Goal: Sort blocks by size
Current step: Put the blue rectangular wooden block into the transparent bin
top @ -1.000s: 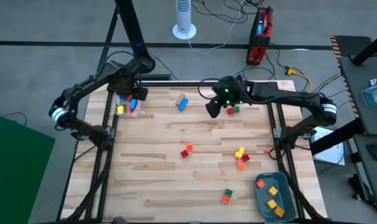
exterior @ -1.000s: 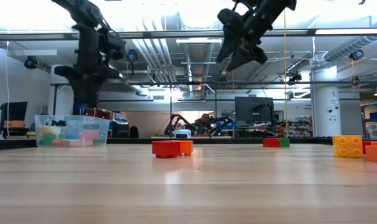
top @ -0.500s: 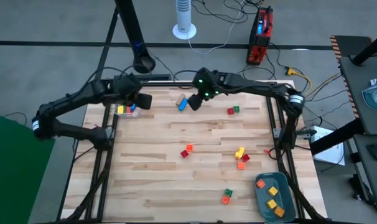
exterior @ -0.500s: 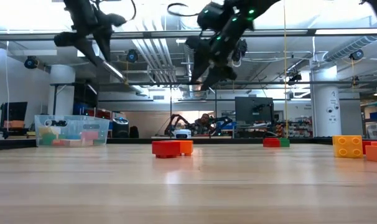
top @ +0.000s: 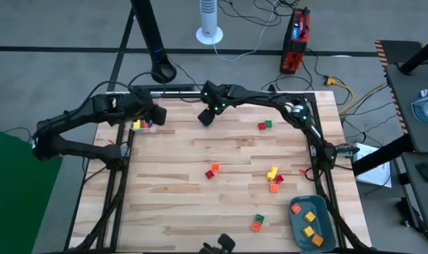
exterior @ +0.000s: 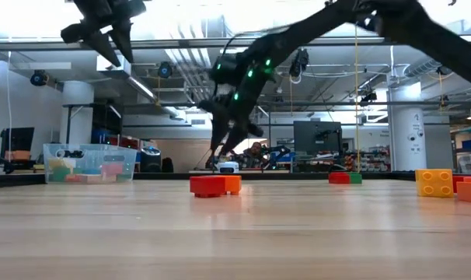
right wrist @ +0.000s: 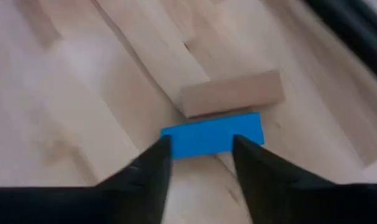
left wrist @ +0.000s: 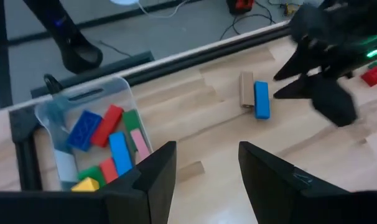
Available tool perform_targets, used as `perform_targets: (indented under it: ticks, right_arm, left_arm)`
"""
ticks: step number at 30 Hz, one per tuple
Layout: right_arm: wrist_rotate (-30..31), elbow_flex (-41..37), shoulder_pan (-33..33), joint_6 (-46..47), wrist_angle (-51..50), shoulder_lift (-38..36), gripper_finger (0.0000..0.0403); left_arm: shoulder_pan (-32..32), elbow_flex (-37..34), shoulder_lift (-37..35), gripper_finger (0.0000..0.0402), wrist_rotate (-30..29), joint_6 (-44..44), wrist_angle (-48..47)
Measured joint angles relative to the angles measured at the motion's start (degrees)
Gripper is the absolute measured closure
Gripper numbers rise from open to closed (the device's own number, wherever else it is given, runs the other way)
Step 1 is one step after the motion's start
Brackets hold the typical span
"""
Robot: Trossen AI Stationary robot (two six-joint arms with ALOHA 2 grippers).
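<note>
Right gripper [right wrist: 198, 165] parted, poised directly over blue bar block [right wrist: 212, 135], which lies flat on the table [top: 228, 201] against a tan block [right wrist: 232, 93]. Left gripper [left wrist: 204, 165] parted, unladen, near clear box [left wrist: 92, 137]. No legible markings

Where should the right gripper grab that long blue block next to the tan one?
Grip the blue block across its narrow width near mid-length, coming from above. The tan block lies along one long side, so one finger needs to slip into that seam. The right gripper is open over it.
</note>
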Motion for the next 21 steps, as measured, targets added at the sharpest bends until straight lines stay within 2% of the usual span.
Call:
perform_targets:
  ticks: [5,6,12,21]
  right_arm:
    - [-0.5,0.1,0.1,-1.8,-0.6,1.8,0.0365]
    - [-0.5,0.0,0.2,-1.9,-0.6,1.7,0.0378]
    - [0.1,-0.5,0.3,-1.0,1.8,2.4,0.0391]
    - [1.4,-0.5,0.5,-0.3,0.9,5.6,0.0394]
  left_arm:
    - [0.0,0.5,-1.8,0.0241,-1.3,2.1,0.3]
    - [0.0,0.7,-2.1,0.0241,-1.6,2.2,0.3]
    - [0.2,1.0,-3.1,0.0241,-5.0,5.9,2.8]
    - [0.6,1.6,-2.5,0.0241,-5.2,14.0,9.7]
